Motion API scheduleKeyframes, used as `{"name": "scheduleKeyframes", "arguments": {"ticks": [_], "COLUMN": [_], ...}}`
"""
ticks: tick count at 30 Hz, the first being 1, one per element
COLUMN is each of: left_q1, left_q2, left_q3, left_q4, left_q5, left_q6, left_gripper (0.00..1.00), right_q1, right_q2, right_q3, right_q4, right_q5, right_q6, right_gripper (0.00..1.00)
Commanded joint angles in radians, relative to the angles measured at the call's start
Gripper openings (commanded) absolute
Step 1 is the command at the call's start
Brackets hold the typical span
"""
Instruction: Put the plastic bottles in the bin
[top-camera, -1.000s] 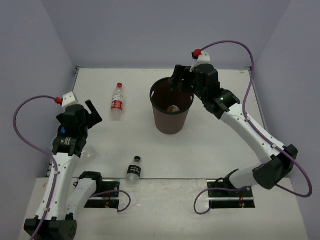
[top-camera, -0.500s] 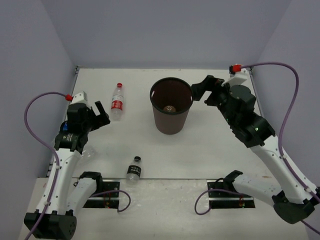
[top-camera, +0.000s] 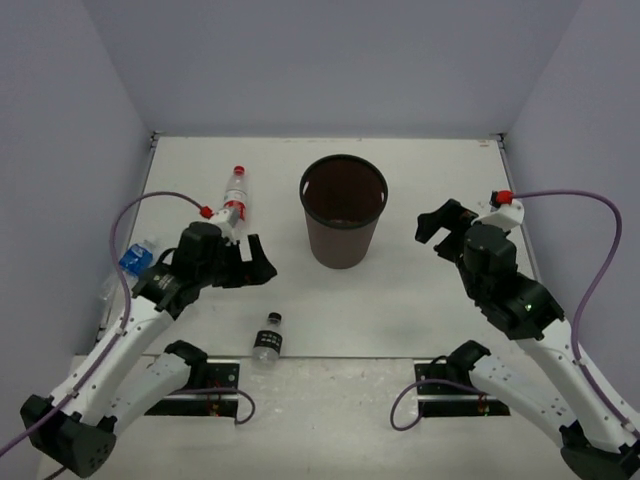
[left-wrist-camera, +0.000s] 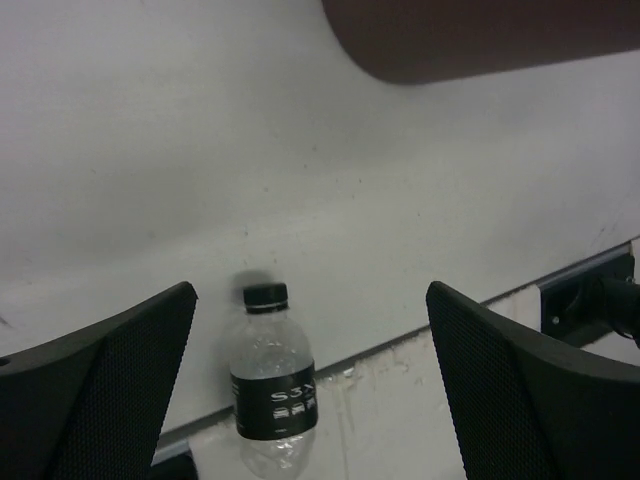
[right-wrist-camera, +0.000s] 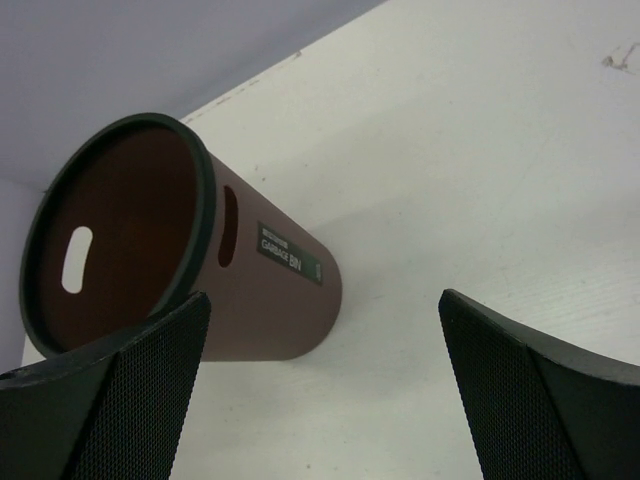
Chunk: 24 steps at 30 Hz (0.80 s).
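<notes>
The dark brown bin (top-camera: 343, 243) stands upright at mid table; it also shows in the right wrist view (right-wrist-camera: 262, 300) and at the top of the left wrist view (left-wrist-camera: 480, 40). A red-capped bottle (top-camera: 236, 187) lies left of it, partly behind my left arm. A dark-label bottle (top-camera: 268, 337) lies at the front edge and shows in the left wrist view (left-wrist-camera: 273, 390). A blue-label bottle (top-camera: 135, 258) lies at the far left. The orange bottle is out of sight. My left gripper (top-camera: 260, 263) is open and empty above and behind the dark-label bottle. My right gripper (top-camera: 434, 230) is open and empty, right of the bin.
Purple-grey walls enclose the table on three sides. The table's front edge and a dark mounting plate (left-wrist-camera: 590, 300) lie just past the dark-label bottle. Purple cables loop off both arms.
My right arm has pulled back from over the bin to the right front. My left arm has swung from the far left toward the centre, uncovering the blue-label bottle.
</notes>
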Motion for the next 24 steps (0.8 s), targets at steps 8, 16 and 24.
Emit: {"name": "scheduleKeyframes", "arguments": {"ticks": [8,16,24], "left_q1": [-0.651,-0.748,-0.794], "left_q2": [0.178,0.264,0.260], "left_q3": [-0.131,-0.120,-0.196], "left_q4": [-0.114,-0.204,-0.177], "left_q5": [-0.315,-0.444,-0.379], "left_q6": [-0.569,-0.748,-0.794], "left_gripper": [1.00,1.00,1.00], "right_q1": [0.002,0.002,0.002], "right_q2": [-0.072,-0.100,-0.076], "right_q3": [-0.120,-0.208,-0.221], "right_q4": [-0.006,-0.006,-0.006], "right_q5": [0.076,0.066,0.055], "right_q6": [0.027,0.039,0.050], "right_gripper": [0.99,0.99,0.99]}}
